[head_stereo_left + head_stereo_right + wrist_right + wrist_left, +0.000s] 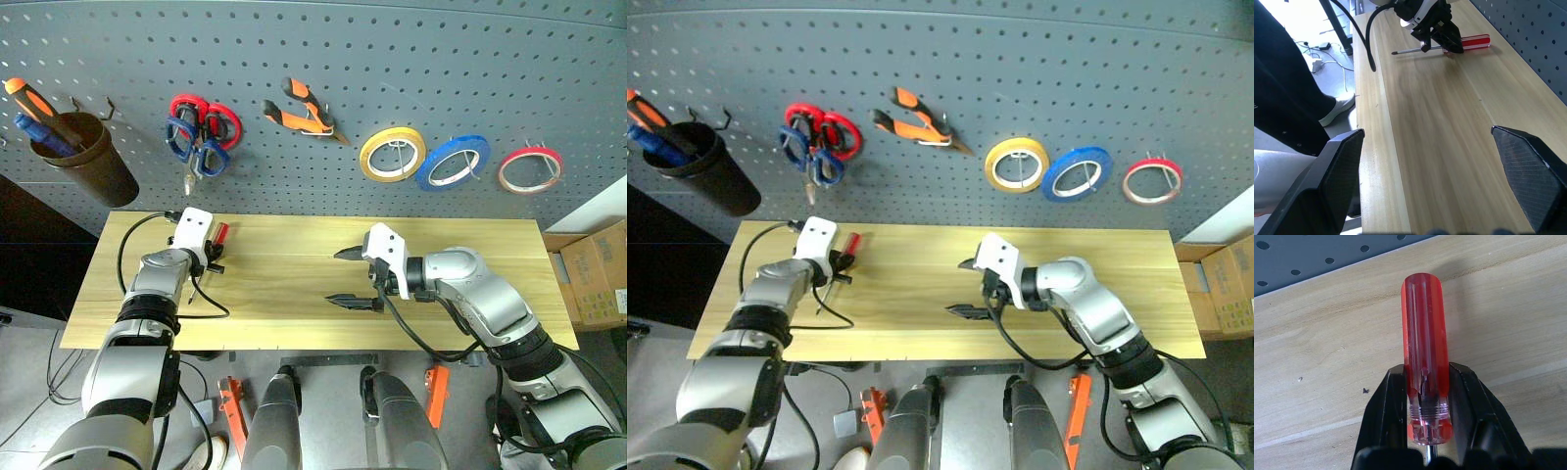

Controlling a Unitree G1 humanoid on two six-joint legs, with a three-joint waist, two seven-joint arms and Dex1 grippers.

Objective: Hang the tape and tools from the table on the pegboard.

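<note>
Head-camera and wrist views of a workbench scene. The left gripper is clamping the red-handled screwdriver near the shaft end of its handle — both black fingers are pressing against the translucent red plastic. The screwdriver is lying low over the table, at its far left part near the pegboard; whether it is touching the wood cannot be told.

The right gripper is hovering over the middle of the table with its two fingers spread wide and nothing between them, pointing toward the left arm.

On the pegboard, the blue tape is hanging from a hook between the yellow tape ring and the red tape ring. The dark-handled scissors are hanging beside the red-handled scissors — the two pairs overlapping. The orange-and-black pliers are hanging to their right. A brown cup at far left is holding an orange-and-black-handled screwdriver.
</note>
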